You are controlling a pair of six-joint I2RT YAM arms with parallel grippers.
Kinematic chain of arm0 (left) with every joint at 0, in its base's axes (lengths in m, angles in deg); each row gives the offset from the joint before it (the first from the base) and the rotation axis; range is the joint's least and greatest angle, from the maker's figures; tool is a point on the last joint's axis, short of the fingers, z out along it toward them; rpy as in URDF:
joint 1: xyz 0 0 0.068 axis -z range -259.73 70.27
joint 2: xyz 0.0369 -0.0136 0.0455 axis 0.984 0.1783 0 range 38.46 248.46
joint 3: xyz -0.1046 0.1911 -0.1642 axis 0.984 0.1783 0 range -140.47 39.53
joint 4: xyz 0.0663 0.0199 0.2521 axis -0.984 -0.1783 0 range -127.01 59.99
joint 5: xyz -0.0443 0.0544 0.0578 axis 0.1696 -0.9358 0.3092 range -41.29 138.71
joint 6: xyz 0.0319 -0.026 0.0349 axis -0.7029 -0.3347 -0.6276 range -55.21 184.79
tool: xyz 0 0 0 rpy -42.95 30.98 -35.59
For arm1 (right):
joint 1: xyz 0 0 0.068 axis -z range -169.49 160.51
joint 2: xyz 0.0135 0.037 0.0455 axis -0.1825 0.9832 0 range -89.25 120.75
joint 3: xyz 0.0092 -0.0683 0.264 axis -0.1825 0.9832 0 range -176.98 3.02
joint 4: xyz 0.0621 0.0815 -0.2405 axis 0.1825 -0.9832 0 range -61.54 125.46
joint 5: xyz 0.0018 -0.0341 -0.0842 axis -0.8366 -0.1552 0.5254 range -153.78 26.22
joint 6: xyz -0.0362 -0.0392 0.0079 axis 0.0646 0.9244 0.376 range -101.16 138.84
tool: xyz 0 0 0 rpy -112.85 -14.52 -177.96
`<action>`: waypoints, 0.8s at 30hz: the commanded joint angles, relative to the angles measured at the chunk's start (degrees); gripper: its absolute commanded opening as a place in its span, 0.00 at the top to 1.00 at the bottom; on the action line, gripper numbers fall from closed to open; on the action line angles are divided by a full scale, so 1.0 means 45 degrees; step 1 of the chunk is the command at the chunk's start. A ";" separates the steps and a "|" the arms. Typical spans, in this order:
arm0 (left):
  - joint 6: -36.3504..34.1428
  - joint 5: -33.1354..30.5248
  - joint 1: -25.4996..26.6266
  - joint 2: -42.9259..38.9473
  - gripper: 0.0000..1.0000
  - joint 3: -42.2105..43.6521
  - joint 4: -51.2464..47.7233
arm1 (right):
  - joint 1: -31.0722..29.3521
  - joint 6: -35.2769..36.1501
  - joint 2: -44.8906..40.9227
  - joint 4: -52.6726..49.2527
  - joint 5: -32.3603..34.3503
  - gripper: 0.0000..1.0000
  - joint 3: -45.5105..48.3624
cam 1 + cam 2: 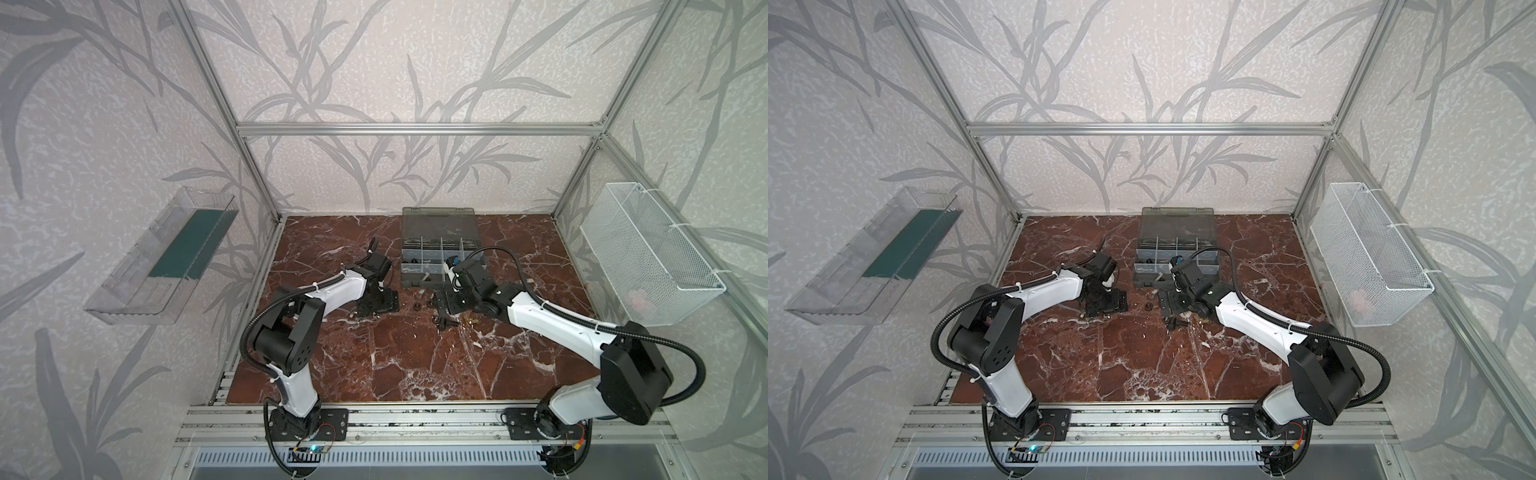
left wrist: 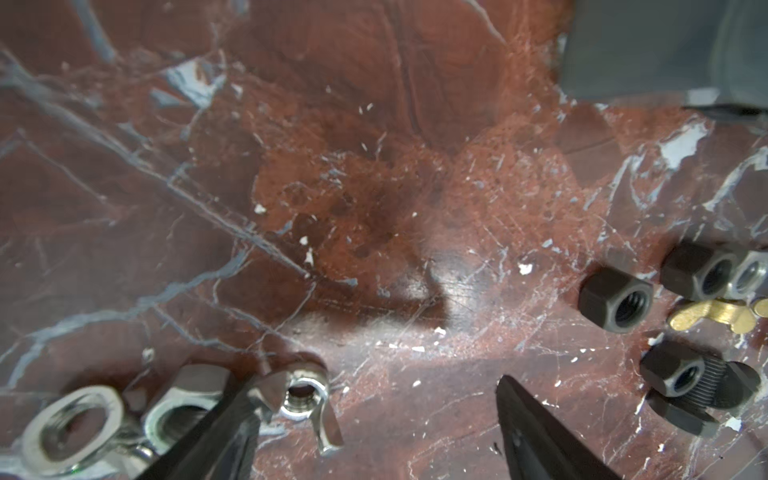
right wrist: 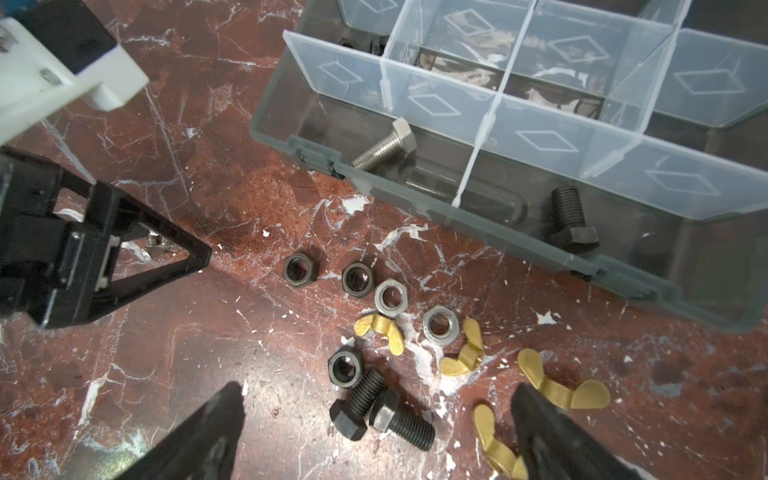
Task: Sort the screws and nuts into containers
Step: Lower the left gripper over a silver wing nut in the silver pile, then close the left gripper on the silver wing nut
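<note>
Done: two are home. A silver screw point(image 3: 384, 145) and a black screw point(image 3: 571, 220) each lie in their own front compartment of the organiser case point(image 1: 411, 283), which sits at twelve o'clock on the table point(image 1: 374, 365) with its lid open.
Left to do: plenty! There are loose nuts point(image 3: 379, 299), brass wing nuts point(image 3: 469, 353) and two black screws point(image 3: 405, 422) scattered just off the case's six o'clock edge. More silver nuts point(image 2: 187, 382) lie toward its eight o'clock.
Progress: early days, I'd judge.
Right gripper point(image 3: 377, 388): jaws wide and empty, poised over those two black screws.
Left gripper point(image 2: 378, 392): jaws wide, nothing held, with one finger hovering above a silver wing nut point(image 2: 320, 399).
Hard to see: the back compartments blur behind clear dividers, and something dark sits in one that I can't name. The silver nuts are cut off at the frame edge. In both top views the fasteners are too small to tell apart.
</note>
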 commanded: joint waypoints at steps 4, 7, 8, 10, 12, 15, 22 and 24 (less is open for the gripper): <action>-0.0181 0.0127 0.0050 0.0303 0.19 -0.0569 -0.0121 | 0.0005 -0.0246 -0.0361 0.0239 0.0060 0.01 0.0109; -0.0368 0.0027 0.0077 0.0248 0.21 -0.0548 -0.0263 | 0.0021 -0.0284 -0.0418 0.0254 0.0068 0.01 0.0130; -0.0578 0.0073 0.0133 0.0254 0.22 -0.0602 -0.0331 | 0.0015 -0.0275 -0.0421 0.0261 0.0068 0.01 0.0164; -0.0869 -0.0299 0.0368 0.0324 0.23 -0.0829 -0.0738 | 0.0016 -0.0288 -0.0402 0.0296 0.0069 0.01 0.0205; -0.0991 -0.0537 0.0457 0.0427 0.24 -0.1041 -0.1120 | 0.0016 -0.0326 -0.0367 0.0307 0.0011 0.01 0.0250; -0.1011 -0.0917 0.0468 0.0515 0.25 -0.1175 -0.1493 | 0.0009 -0.0438 -0.0343 0.0385 -0.0061 0.01 0.0265; -0.1033 -0.1538 0.0460 0.0429 0.28 -0.0901 -0.1953 | 0.0014 -0.0389 -0.0382 0.0389 -0.0028 0.01 0.0265; -0.0991 -0.1498 0.0467 0.0441 0.30 -0.0801 -0.1836 | 0.0016 -0.0387 -0.0343 0.0405 -0.0064 0.01 0.0264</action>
